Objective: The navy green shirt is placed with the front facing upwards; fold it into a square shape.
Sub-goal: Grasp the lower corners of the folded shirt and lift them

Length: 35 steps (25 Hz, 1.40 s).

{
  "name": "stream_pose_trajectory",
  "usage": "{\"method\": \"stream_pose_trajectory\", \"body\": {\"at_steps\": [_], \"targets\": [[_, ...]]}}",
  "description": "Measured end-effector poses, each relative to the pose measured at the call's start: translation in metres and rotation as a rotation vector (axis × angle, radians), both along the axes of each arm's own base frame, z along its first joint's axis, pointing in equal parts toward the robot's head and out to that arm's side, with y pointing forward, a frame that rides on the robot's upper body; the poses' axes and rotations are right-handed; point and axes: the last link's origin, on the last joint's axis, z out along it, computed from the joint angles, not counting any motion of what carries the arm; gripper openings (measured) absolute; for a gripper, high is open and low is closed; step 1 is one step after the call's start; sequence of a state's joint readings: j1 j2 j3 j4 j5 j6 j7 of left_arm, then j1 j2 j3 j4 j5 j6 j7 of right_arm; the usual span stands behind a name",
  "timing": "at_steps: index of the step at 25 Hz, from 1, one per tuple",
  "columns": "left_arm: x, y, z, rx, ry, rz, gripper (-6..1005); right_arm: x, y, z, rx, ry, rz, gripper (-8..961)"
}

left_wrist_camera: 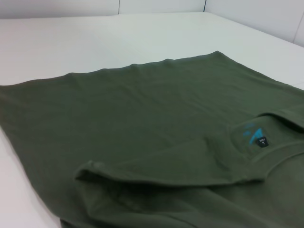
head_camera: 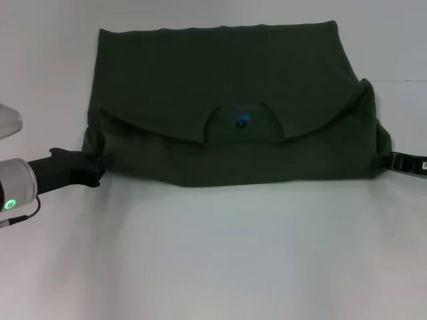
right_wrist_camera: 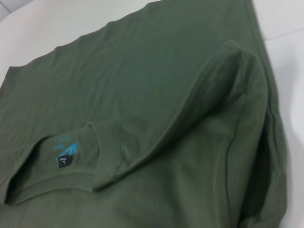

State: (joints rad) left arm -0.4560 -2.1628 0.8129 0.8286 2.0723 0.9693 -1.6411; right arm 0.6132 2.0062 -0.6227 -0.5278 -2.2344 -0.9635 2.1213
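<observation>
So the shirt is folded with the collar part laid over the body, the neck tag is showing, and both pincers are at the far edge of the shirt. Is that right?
Not quite. The shirt is folded that way and the neck tag shows, but the head view puts the left pincer and right pincer at the near corners, by the fold, not at the far edge.

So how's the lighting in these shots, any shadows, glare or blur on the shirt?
Head view: even light, the navy green shirt reads very dark, with a soft shadow along its near fold and no glare. Left wrist view: fairly sharp, small neck tag visible. Right wrist view: near cloth soft.
</observation>
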Motion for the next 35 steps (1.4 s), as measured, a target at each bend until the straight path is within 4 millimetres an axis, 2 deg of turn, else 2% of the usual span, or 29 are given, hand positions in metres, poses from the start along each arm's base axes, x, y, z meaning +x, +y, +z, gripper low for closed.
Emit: {"method": "stream_pose_trajectory", "body": {"at_steps": [7,18,28,30,31,35], "targets": [[0.0,-0.007,0.002,-0.019,-0.058,0.031,30,0.011,-0.018,0.006,0.034,0.055,0.039,23],[-0.008,-0.045,0.035,-0.07,-0.338,0.083,30,0.037,-0.079,0.021,0.051,0.16,0.134,23],[-0.016,-0.096,0.05,-0.158,-0.538,0.096,30,0.049,-0.147,0.034,0.042,0.249,0.222,22],[-0.018,-0.103,0.051,-0.171,-0.549,0.099,30,0.052,-0.162,0.038,0.049,0.262,0.23,22],[-0.021,-0.114,0.051,-0.194,-0.56,0.109,30,0.054,-0.169,0.04,0.051,0.265,0.232,22],[-0.023,-0.126,0.049,-0.235,-0.574,0.117,30,0.058,-0.198,0.043,0.047,0.277,0.254,22]]}}
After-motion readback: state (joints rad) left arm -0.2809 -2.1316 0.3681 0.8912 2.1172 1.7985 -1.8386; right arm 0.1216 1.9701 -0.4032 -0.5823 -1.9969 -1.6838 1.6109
